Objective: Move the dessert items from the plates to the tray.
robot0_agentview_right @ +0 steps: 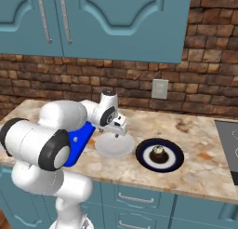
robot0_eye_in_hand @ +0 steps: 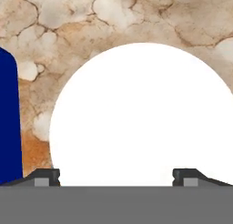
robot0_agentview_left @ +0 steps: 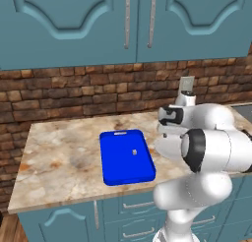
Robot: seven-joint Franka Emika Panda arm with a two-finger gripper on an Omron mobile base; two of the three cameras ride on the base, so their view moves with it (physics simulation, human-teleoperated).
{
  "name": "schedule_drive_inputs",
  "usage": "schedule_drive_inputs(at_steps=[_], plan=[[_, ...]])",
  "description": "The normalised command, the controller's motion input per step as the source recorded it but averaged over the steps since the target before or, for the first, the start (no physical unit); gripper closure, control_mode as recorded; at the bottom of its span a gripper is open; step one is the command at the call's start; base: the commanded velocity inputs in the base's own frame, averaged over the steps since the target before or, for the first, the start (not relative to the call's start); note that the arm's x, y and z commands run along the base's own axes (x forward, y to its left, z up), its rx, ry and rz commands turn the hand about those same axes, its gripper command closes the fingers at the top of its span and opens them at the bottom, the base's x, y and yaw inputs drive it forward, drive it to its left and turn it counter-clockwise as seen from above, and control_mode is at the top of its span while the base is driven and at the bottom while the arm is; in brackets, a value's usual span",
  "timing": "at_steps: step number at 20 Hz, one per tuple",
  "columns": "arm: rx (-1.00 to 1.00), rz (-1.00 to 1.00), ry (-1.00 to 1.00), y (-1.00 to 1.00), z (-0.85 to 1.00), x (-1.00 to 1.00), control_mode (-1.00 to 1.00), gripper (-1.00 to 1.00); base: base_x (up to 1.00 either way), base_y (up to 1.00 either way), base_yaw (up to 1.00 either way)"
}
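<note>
- Blue tray (robot0_agentview_left: 125,157) on your marble surface (robot0_agentview_left: 59,152) already carries the tiny pale morsel (robot0_agentview_left: 135,151), lying near its middle.
- Your pincer (robot0_eye_in_hand: 117,175) hovers over the light grey plate (robot0_agentview_right: 114,146), jaws spread wide, nothing between them; in the hand view that plate looks bare.
- Beside it, the navy plate (robot0_agentview_right: 159,155) holds the brown cupcake (robot0_agentview_right: 159,152), untouched.
- Judging by this, one dessert is delivered and the second transfer is yet to start.
- Your next move calls for swinging across to the navy plate, centring over the cupcake, descending and closing gently on its sides before carrying it to the tray.
</note>
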Motion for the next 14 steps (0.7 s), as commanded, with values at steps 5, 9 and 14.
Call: schedule_drive_inputs(at_steps=[5, 9, 14], plan=[[0.0, -0.13, 0.0, -1.0, 0.0, 0.0, -1.0, -1.0, 0.0, 0.0, 0.0], [-0.01, -0.09, 0.0, -1.0, 0.0, -0.02, -1.0, -1.0, 0.0, 0.0, 0.0], [-0.05, -0.01, 0.0, -1.0, 0.0, -0.05, -1.0, -1.0, 0.0, 0.0, 0.0]])
